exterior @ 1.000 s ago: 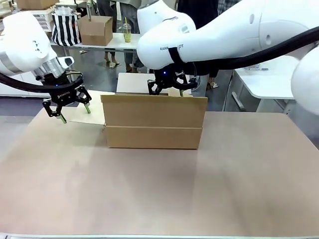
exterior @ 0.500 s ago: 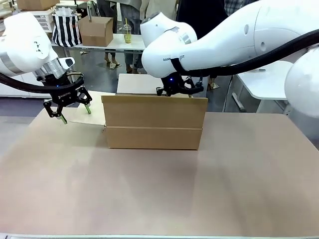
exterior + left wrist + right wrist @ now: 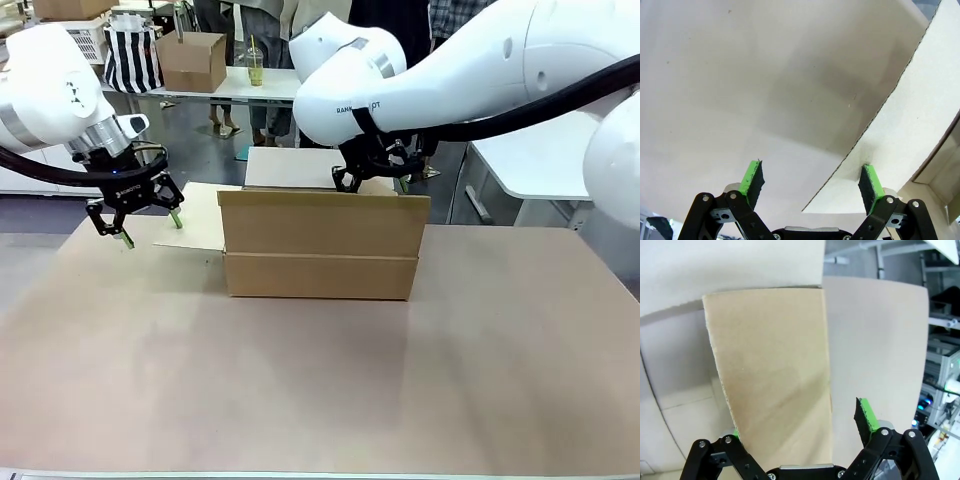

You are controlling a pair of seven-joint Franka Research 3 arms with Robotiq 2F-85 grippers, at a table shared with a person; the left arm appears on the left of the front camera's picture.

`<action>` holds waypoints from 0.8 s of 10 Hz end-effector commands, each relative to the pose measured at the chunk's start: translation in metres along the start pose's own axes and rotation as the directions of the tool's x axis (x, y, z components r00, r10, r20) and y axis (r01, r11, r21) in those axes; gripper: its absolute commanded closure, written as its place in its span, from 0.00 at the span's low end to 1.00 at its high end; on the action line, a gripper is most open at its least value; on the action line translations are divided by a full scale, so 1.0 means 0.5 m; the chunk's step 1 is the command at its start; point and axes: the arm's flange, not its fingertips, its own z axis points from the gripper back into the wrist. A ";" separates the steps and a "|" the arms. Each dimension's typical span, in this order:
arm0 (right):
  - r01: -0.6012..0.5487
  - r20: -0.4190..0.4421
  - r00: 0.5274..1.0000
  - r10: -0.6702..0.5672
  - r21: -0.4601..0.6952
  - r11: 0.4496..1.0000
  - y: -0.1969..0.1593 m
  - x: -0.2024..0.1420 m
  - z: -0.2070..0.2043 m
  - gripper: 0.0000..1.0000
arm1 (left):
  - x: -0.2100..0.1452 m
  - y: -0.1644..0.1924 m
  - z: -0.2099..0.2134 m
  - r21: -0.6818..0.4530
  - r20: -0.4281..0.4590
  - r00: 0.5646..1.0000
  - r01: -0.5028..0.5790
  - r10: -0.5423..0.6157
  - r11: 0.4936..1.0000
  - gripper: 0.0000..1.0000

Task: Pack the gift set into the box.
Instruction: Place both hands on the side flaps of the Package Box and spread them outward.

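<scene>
The box (image 3: 320,248), a large brown carton, stands open in the middle of the table, its left flap (image 3: 195,215) spread flat and its far flap (image 3: 295,166) folded back. My left gripper (image 3: 138,216) hovers open just left of that flap. In the left wrist view the left gripper (image 3: 810,181) is open with the flap's corner (image 3: 900,120) below its fingers. My right gripper (image 3: 370,181) is at the box's right flap. In the right wrist view the right gripper (image 3: 800,427) is open, with a brown flap (image 3: 775,375) lying between its fingers. The gift set is out of view.
Behind the table stand people, a far table with a striped bag (image 3: 132,55), a small carton (image 3: 192,60) and a cup (image 3: 255,68). A white table (image 3: 540,160) is at the right. The tabletop (image 3: 300,390) in front of the box is bare.
The box has slid a little to the right, and my right gripper moved right, at its right flap. The left gripper has stayed put.
</scene>
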 end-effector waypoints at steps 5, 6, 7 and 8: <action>-0.071 -0.029 0.997 0.072 0.025 0.997 -0.108 -0.001 0.040 0.00 | -0.001 -0.001 0.005 0.017 0.012 1.000 -0.013 0.013 1.000 0.00; -0.071 -0.035 0.997 0.072 0.029 0.997 -0.131 -0.001 0.042 0.00 | -0.001 -0.001 0.005 0.017 0.012 1.000 -0.013 0.013 1.000 0.00; -0.071 -0.032 0.997 0.073 0.052 0.996 -0.152 -0.001 0.047 0.00 | -0.001 -0.001 0.005 0.017 0.012 1.000 -0.013 0.013 1.000 0.00; -0.069 -0.037 0.997 0.072 0.072 0.995 -0.178 0.000 0.049 0.00 | -0.001 -0.001 0.005 0.017 0.012 1.000 -0.013 0.013 1.000 0.00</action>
